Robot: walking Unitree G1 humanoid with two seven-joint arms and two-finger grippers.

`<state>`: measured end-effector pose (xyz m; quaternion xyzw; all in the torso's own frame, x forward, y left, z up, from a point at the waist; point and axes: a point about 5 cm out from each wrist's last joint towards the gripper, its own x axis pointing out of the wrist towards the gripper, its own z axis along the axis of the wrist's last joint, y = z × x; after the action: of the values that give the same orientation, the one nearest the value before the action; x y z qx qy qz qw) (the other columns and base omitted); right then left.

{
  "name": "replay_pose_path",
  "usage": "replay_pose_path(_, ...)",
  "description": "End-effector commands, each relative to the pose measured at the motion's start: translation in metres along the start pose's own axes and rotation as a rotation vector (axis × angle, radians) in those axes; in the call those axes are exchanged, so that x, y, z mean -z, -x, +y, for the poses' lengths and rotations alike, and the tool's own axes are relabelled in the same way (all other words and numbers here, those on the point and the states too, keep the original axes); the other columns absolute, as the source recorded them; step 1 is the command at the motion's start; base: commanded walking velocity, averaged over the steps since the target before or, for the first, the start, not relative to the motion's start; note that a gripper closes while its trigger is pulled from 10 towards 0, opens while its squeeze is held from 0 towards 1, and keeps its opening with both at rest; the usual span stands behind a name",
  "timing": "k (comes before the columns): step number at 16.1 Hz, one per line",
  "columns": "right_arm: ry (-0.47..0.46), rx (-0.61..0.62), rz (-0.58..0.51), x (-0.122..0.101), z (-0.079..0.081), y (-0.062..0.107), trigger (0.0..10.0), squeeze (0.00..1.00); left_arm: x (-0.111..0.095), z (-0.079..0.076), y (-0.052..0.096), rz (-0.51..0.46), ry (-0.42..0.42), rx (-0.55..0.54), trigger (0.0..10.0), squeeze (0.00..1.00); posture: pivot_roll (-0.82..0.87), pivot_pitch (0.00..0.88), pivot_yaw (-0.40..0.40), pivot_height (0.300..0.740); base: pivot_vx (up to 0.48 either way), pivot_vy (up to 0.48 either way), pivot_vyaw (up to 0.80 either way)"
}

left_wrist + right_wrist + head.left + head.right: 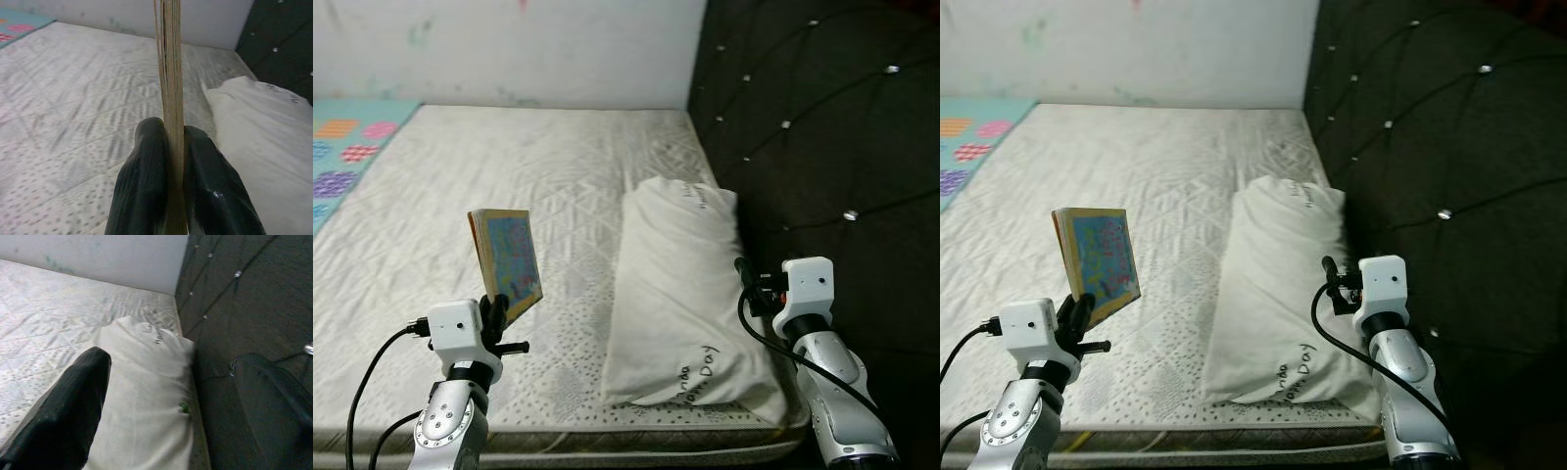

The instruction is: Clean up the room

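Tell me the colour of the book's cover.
The book in the left gripper has a mostly blue cover with multicoloured speckles, clearest in the left eye view.

Light is soft and even, falling from above with no hard glare. The quilted white mattress (509,186) reads bright and slightly washed toward the top of the head views, while the tufted black headboard (822,127) on the right swallows detail — only its small metal studs catch highlights. The white pillow (680,294) throws a faint shadow along its lower left edge. Both head views are sharp, a little grainy. In the wrist views the near black fingers (146,191) are soft and out of focus — a small sheen sits on one.
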<state>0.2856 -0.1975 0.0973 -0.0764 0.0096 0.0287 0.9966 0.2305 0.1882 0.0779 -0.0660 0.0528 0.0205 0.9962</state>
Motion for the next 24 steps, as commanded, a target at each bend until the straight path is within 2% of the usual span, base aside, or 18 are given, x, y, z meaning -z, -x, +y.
replay_pose_path(1,-0.003,0.003,0.009,0.0010,-0.0014,0.0000,10.0,0.00,-0.0084,-0.0038,-0.0035,-0.041,-0.001,0.016,10.0,0.00,-0.14,0.000,-0.021,0.740,0.000,0.000,-0.47)
replay_pose_path(10,0.000,-0.004,0.003,0.0006,-0.0012,-0.0003,10.0,0.00,-0.0082,-0.0034,-0.0039,-0.041,0.012,0.012,10.0,0.00,-0.14,0.000,-0.022,0.740,0.000,0.454,0.00)
replay_pose_path(17,-0.005,-0.010,0.000,0.0004,-0.0003,-0.0004,10.0,0.00,-0.0101,-0.0054,-0.0036,-0.057,0.025,0.042,10.0,0.00,-0.14,0.000,-0.021,0.740,0.000,0.000,0.00)
replay_pose_path(20,0.042,-0.021,-0.011,-0.0006,0.0002,-0.0003,10.0,0.00,-0.0102,-0.0059,-0.0034,-0.059,0.027,0.054,10.0,0.00,-0.14,0.000,-0.020,0.740,0.000,0.000,0.00)
replay_pose_path(24,0.034,-0.018,-0.005,0.0003,0.0002,-0.0001,10.0,0.00,-0.0104,-0.0066,-0.0032,-0.061,0.030,0.063,10.0,0.00,-0.14,0.000,-0.020,0.740,0.000,0.000,0.14)
